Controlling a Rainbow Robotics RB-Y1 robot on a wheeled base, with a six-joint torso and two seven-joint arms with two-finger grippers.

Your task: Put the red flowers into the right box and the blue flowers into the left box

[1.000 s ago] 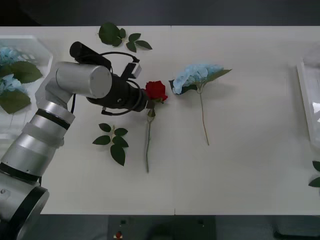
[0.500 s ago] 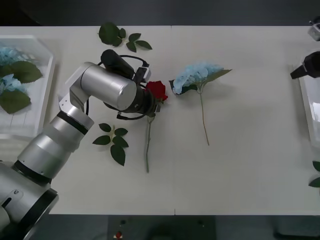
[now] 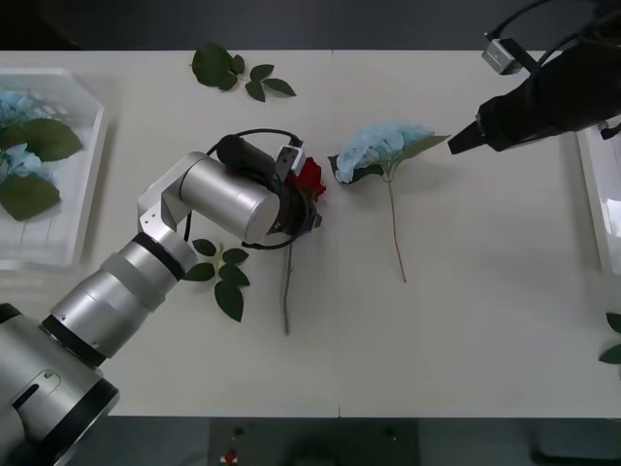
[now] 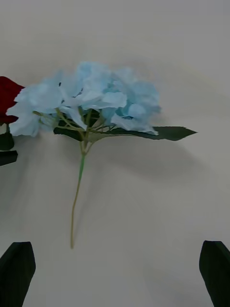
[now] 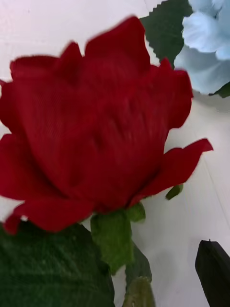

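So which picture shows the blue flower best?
The right wrist view: the blue flower shows whole, head, leaf and stem. The front view has it small on the table; the left wrist view catches just some petals.

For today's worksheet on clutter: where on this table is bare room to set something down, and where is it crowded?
Free: the table between the blue flower and the right box. Crowded: the red flower beside the left gripper. The right gripper hovers nearby.

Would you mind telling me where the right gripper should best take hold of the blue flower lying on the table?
Probably at the thin stem just below the blue flower, coming straight down from above. The flower lies flat, its stem bare and free of the leaf there. The right gripper is open and faces it with the stem between its fingers.
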